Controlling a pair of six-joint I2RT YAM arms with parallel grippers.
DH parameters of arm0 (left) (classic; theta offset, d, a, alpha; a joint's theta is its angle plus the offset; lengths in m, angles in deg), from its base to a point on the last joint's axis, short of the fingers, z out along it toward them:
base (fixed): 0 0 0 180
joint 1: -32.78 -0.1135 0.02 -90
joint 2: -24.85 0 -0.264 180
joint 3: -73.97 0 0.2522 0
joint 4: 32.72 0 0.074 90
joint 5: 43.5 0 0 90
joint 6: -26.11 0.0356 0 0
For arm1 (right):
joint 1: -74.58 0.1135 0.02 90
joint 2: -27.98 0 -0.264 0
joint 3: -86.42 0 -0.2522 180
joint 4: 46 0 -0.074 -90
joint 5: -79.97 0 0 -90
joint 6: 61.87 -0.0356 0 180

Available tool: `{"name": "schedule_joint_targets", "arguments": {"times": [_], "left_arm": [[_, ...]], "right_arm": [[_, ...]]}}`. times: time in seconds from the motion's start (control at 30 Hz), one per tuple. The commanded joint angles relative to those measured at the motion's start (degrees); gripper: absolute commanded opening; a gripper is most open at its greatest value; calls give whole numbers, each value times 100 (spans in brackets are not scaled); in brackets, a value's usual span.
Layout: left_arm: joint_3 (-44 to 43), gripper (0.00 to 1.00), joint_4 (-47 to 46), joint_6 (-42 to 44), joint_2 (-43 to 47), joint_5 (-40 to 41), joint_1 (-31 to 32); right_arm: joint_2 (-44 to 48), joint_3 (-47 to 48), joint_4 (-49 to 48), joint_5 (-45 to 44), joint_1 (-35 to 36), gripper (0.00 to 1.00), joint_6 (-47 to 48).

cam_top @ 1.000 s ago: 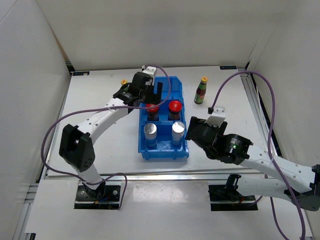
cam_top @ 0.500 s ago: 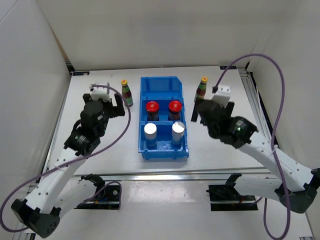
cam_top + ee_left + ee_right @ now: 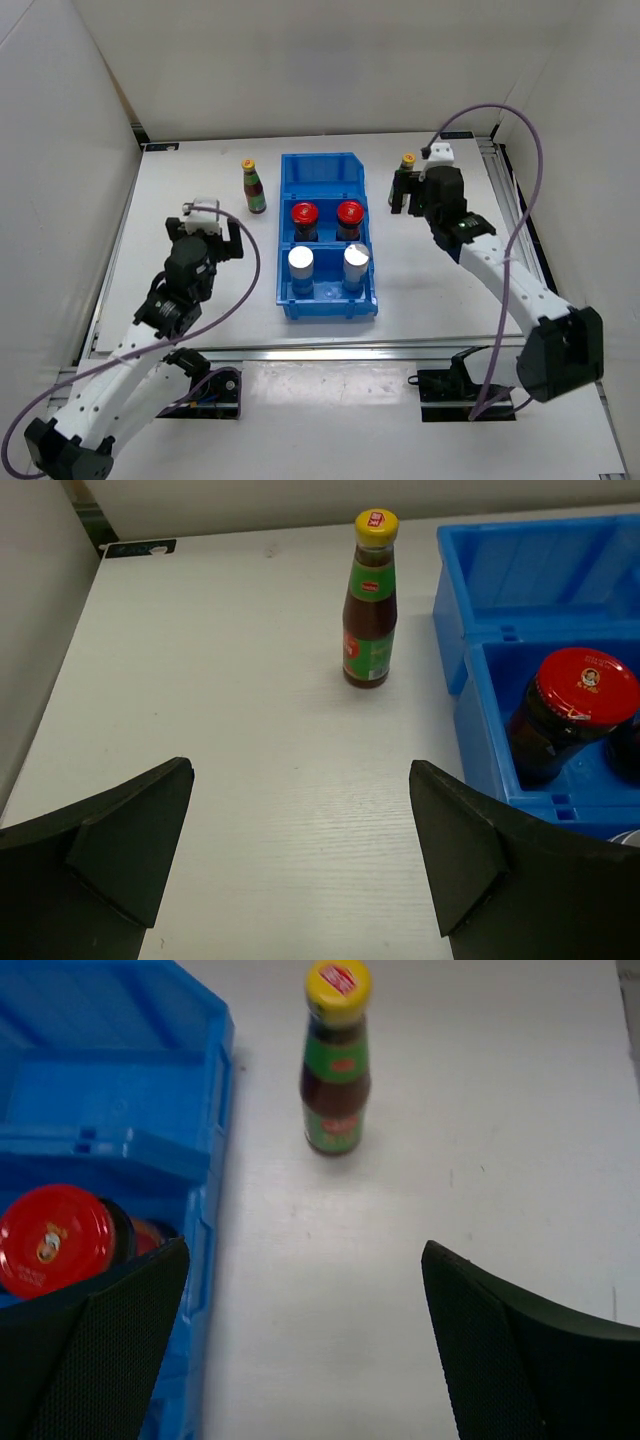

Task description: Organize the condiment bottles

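Hovering wide open and empty: my left tool faces one yellow-capped bottle left of the bin, my right tool faces its twin opposite; red-lidded pair and silver-topped pair sit inside.

My jaws are matt black, the right pair finely meshed. The bench is matt white with faint grain. The bin is glossy blue plastic. The slim bottle looks glassy and shiny, the red lid glossy, the silver tops metallic.
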Motion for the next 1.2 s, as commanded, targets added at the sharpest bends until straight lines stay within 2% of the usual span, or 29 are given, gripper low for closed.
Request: {"name": "schedule_joint_targets", "arguments": {"times": [0.0, 0.1, 0.2, 0.3, 0.63, 0.97, 1.07, 1.17], "left_arm": [[460, 100, -415, -49, 767, 488, 52], [804, 100, -686, -50, 1191, 972, 52], [919, 100, -1090, 38, 1192, 911, 52], [920, 100, -1091, -50, 1043, 858, 130], [972, 100, -1144, -50, 990, 735, 333], [972, 100, -1144, 2, 876, 683, 386], [972, 100, -1144, 3, 824, 683, 386], [972, 100, -1197, 3, 823, 683, 386]], "right_arm": [[-524, 168, -2002, 663, -86, 100, 817], [-1069, 168, -2584, 585, -86, 100, 1090], [-1614, 351, -2795, 514, -86, 100, 1371], [-2038, 563, -2971, 452, -139, 100, 1424], [-2899, 1380, -2804, -39, -314, 100, 1285], [-3506, 1723, -2857, 232, -569, 100, 1134], [-3743, 1916, -2857, 373, -622, 95, 1082], [-3884, 2083, -2787, 444, -675, 83, 1029]]}}
